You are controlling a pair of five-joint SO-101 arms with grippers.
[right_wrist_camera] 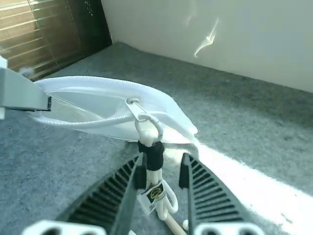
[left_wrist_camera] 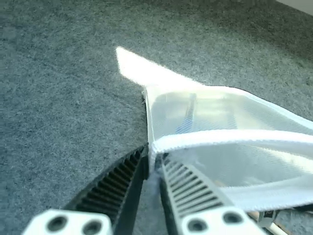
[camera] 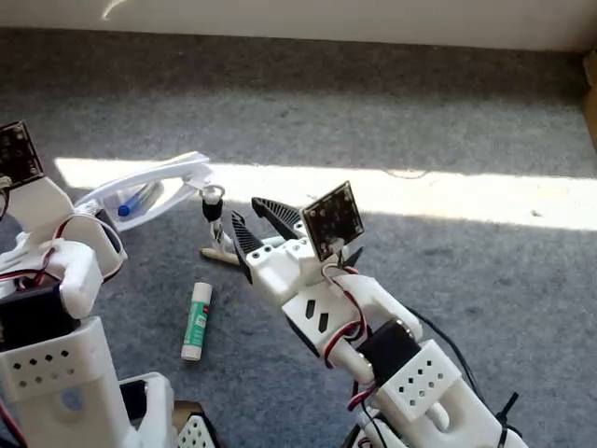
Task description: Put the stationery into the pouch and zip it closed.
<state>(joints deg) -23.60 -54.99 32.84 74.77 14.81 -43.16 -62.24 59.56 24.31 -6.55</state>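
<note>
Pouch (left_wrist_camera: 220, 112), translucent white mesh, gaping, clenched by left gripper (left_wrist_camera: 152, 159); right gripper (right_wrist_camera: 162, 161) released

Under both claws: carpet (camera: 448, 280), grey, short rough pile, matt.
At the left gripper (left_wrist_camera: 151, 159) tips: pouch (left_wrist_camera: 220, 117), translucent white mesh with a faint sheen and a denser woven edge band.
Claw finger faces: black ribbed plastic, matt. Housings behind them are smooth white plastic.
Just beyond the right gripper (right_wrist_camera: 161, 161) tips: zip pull (right_wrist_camera: 149, 147), white cord with a matt black sleeve.
Beside that claw: glue stick (camera: 196, 320), smooth glossy plastic.
Below its tips: thin stick (camera: 219, 254), pale, wood-like.
</note>
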